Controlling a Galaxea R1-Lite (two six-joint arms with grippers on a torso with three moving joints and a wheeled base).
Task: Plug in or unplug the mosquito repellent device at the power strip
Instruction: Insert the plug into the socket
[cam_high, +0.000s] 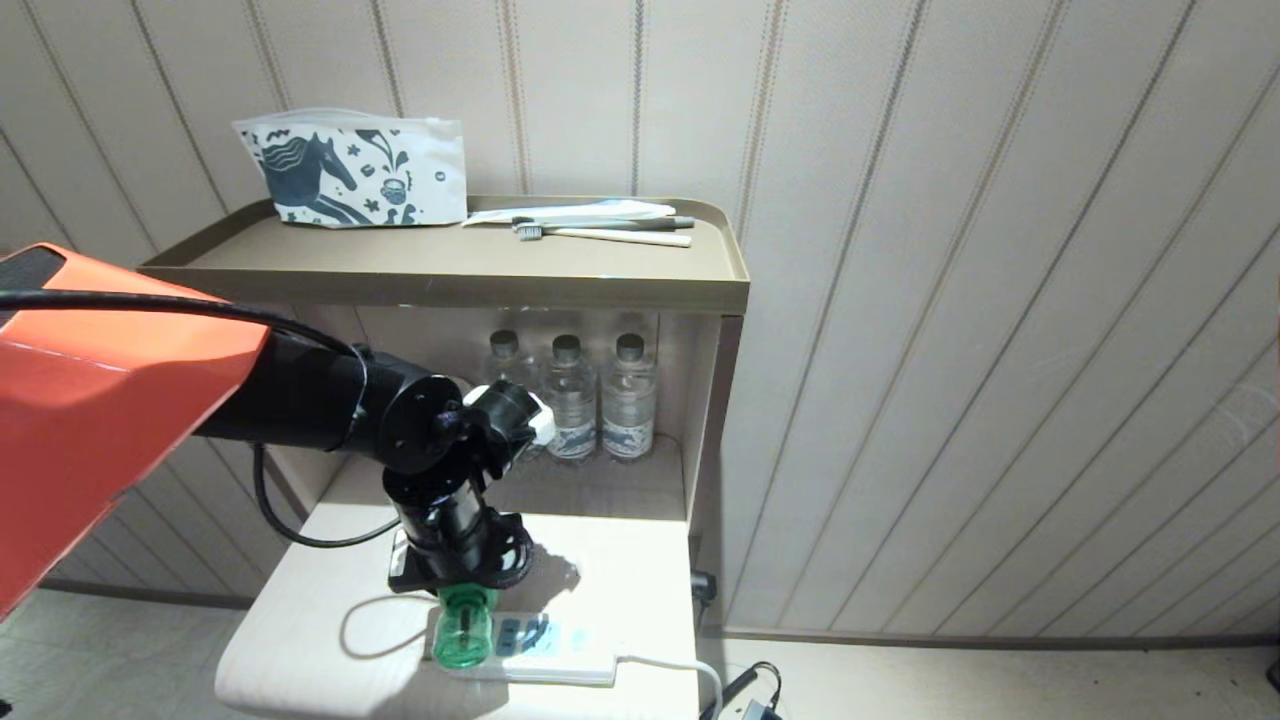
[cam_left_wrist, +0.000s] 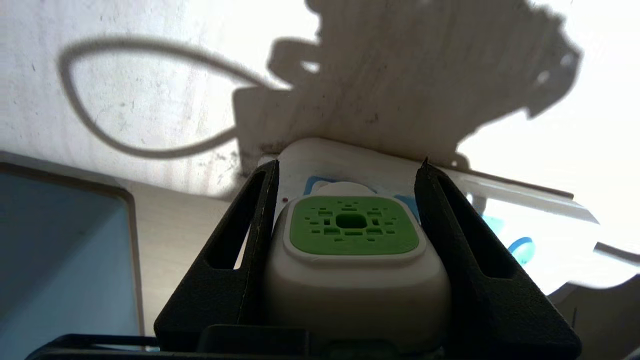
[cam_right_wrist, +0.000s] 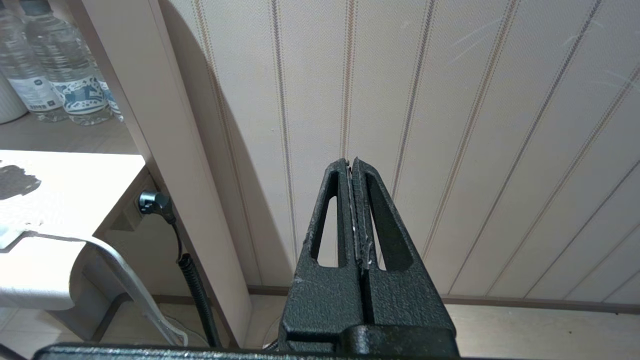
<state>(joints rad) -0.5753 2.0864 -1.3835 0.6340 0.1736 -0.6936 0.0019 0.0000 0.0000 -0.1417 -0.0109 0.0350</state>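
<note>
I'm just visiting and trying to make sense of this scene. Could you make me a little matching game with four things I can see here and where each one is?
Things:
1. mosquito repellent device
2. power strip
3. water bottles
4. right gripper

Places or states:
A. standing in the shelf's lower compartment
B. shut on nothing, facing the striped wall
C. lying on the pale low table, white cord trailing off
D. held between the left gripper's fingers, over the strip

Pairs: 1-D, 2-C, 3-A, 4-B
</note>
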